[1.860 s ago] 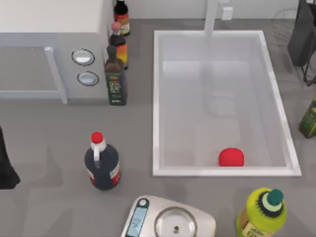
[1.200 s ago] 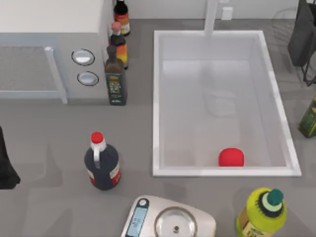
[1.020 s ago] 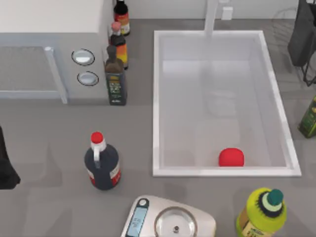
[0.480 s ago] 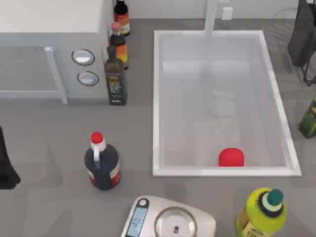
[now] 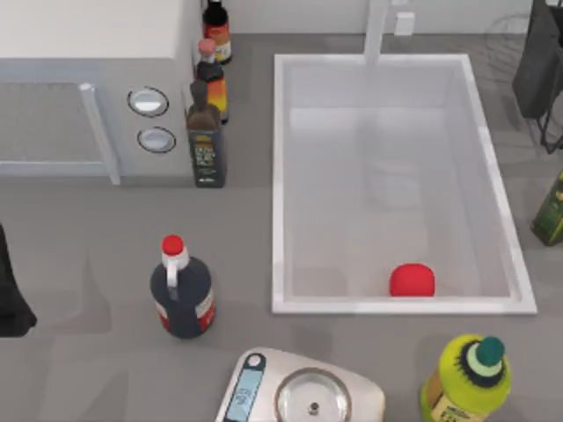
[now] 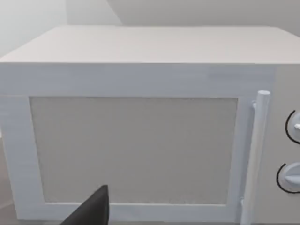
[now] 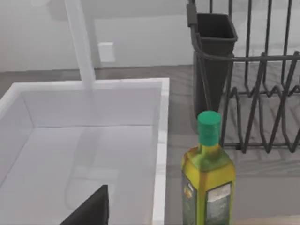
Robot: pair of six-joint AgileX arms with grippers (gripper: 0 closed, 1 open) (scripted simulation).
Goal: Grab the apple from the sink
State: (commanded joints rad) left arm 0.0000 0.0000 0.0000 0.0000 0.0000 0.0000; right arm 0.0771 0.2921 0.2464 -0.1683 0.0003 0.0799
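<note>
The apple (image 5: 412,280) is a small glossy red object lying on the pale floor of the sink (image 5: 278,176), close to its front wall and right of centre. The sink is a white basin with a faucet post (image 5: 376,31) on its back edge. A dark part of my left gripper (image 5: 10,294) sits at the table's far left edge, far from the sink, and it faces the microwave in the left wrist view (image 6: 91,211). My right gripper (image 7: 91,208) shows as a dark tip looking across the sink's rim (image 7: 161,140) and its faucet post (image 7: 82,44).
A white microwave (image 5: 88,79) stands back left with three bottles (image 5: 205,132) beside it. A dark bottle with a red cap (image 5: 180,290), a scale (image 5: 303,396) and a yellow-green bottle (image 5: 466,378) stand along the front. An olive oil bottle (image 7: 208,178) and a dish rack (image 7: 248,93) stand right of the sink.
</note>
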